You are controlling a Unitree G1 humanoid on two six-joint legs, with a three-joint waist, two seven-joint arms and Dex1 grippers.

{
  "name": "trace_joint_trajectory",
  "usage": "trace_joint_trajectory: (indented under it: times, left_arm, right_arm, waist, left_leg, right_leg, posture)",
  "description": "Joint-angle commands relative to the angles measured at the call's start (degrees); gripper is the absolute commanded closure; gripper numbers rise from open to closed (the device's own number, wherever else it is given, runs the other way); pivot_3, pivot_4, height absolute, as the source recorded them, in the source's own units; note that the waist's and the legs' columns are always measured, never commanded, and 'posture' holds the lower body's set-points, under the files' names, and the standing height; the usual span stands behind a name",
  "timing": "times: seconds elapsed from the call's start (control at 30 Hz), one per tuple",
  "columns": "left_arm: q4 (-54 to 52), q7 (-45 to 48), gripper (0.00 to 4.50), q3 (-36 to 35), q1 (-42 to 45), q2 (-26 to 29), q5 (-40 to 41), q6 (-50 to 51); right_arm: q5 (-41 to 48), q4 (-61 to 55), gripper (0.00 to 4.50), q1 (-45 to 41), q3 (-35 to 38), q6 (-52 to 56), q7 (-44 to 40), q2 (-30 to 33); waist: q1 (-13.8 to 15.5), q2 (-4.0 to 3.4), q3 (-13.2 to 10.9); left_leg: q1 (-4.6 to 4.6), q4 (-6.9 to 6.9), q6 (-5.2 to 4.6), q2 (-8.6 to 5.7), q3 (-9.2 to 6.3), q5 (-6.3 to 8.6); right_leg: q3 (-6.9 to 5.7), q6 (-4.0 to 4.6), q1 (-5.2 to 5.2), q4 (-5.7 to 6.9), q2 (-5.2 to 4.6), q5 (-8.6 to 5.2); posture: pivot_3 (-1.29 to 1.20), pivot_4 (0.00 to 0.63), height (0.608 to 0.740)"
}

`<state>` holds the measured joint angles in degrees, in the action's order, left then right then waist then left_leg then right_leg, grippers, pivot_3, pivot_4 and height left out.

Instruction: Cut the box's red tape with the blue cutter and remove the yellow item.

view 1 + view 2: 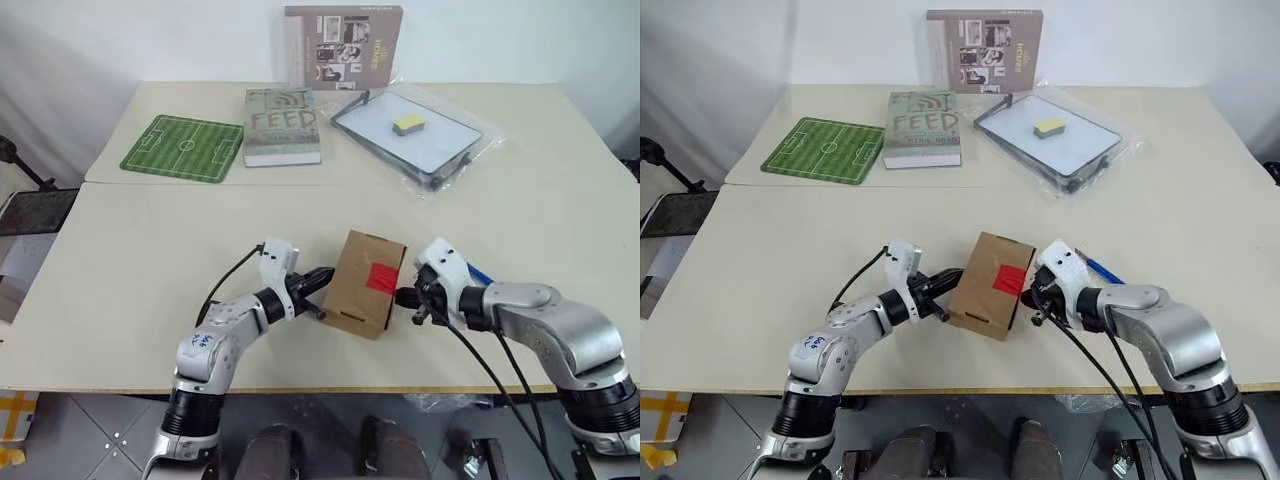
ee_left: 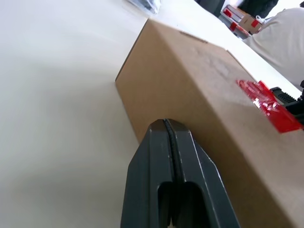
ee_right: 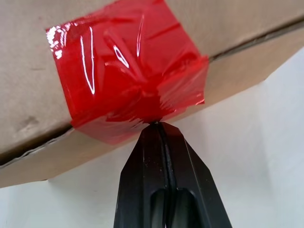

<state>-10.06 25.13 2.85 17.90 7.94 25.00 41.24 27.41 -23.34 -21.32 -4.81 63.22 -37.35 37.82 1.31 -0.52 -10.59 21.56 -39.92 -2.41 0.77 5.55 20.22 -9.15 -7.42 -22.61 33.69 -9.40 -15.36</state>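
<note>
"FEED" on the grey-green book (image 1: 282,126) cover at the table's far side.

Probably lab, plain tables (image 1: 150,260), white backdrop (image 1: 120,40)

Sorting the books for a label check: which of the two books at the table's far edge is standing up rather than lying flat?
The brownish-grey book with photos on its cover stands upright; the grey-green FEED book lies flat on the table.

Lighting: we note bright, even, soft shadows. Glare streaks the red tape (image 3: 128,71); nearest fingers (image 2: 173,190) blur slightly.
</note>
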Motion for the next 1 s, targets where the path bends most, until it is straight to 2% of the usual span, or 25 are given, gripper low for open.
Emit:
trace_joint_trajectory:
  times: [0.03,0.23,0.57,0.77,0.9,1.0]
  left_arm:
    - [-0.25,2.9,4.5,4.05,-1.99,0.5,0.8,1.81]
    - [-4.89,2.48,4.5,2.95,-5.28,1.61,3.61,6.05]
    - [-7.53,1.83,4.5,3.99,-7.85,2.04,3.03,6.79]
    - [-8.51,2.09,4.5,0.03,-6.61,5.66,3.15,7.17]
    - [-9.65,3.45,4.5,-4.06,-3.32,9.2,5.5,8.09]
    - [-9.87,4.26,4.5,-5.97,0.58,9.0,9.17,10.01]
  right_arm:
    - [1.48,-3.81,4.48,1.09,-2.19,0.61,0.11,-1.29]
    - [3.06,-7.45,4.48,2.5,-0.22,2.96,0.77,-1.55]
    - [2.04,-6.76,4.48,2.01,-1.48,2.61,1.22,-1.85]
    - [0.33,-6.62,4.48,1.23,-1.39,2.02,1.42,0.91]
    - [-0.82,-5.94,4.48,0.89,2.75,1.52,2.64,4.17]
    - [0.33,-6.21,4.48,1.08,8.39,1.87,3.15,5.17]
  waist:
    - [-0.03,0.0,0.0]
    - [-0.01,0.0,0.0]
    - [0.0,-0.01,0.0]
    - [-0.02,-0.01,0.0]
    - [-0.01,-0.01,-0.01]
    - [0.4,-0.03,-0.03]
  left_leg:
    - [0.0,0.0,0.0,0.01,0.0,0.0]
    - [-0.01,0.01,0.0,0.01,-0.01,0.04]
    - [-0.02,0.01,-0.01,0.02,0.0,0.06]
    - [-0.02,0.01,0.0,0.02,0.0,0.07]
    - [0.03,0.01,0.0,0.02,0.01,0.07]
    - [0.17,-0.03,-0.01,-0.02,-0.02,0.06]
  right_leg:
    - [0.0,0.0,0.0,0.02,0.0,0.0]
    - [0.01,0.01,-0.01,0.01,-0.01,0.0]
    - [0.03,0.01,-0.01,0.0,-0.02,-0.01]
    - [0.03,0.02,-0.02,0.01,-0.01,-0.01]
    - [0.03,0.03,-0.08,0.02,-0.02,-0.02]
    - [0.01,0.02,-0.15,0.0,-0.06,-0.01]
  posture:
    - [0.0,0.15,0.74]
    - [0.0,0.15,0.74]
    - [0.0,0.15,0.74]
    - [0.0,0.15,0.74]
    - [0.0,0.15,0.74]
    - [0.0,0.15,0.74]
